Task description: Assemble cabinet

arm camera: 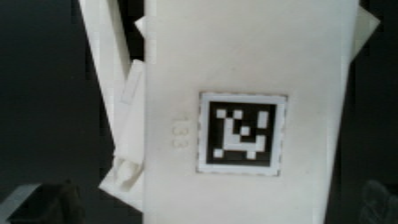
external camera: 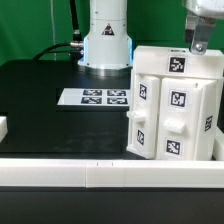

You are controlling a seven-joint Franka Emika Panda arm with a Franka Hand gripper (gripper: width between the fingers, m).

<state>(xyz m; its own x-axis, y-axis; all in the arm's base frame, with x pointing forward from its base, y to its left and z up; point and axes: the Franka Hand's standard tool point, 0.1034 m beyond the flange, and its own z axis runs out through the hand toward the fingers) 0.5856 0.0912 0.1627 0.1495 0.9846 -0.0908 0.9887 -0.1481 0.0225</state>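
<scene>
The cabinet is a large white box with black-and-white tags. It stands upright at the exterior view's right, near the table's front edge. My gripper hangs at the cabinet's top right corner, fingers pointing down onto its top. In the wrist view the cabinet's white top face with one tag fills the middle of the picture. A dark fingertip shows beside it with a small gap to the white edge. The other finger is barely seen at the picture's edge. The jaws stand wide apart, straddling the cabinet's top.
The marker board lies flat behind the cabinet at mid table. The robot base stands at the back. A small white block sits at the exterior view's left edge. A white rail runs along the table front.
</scene>
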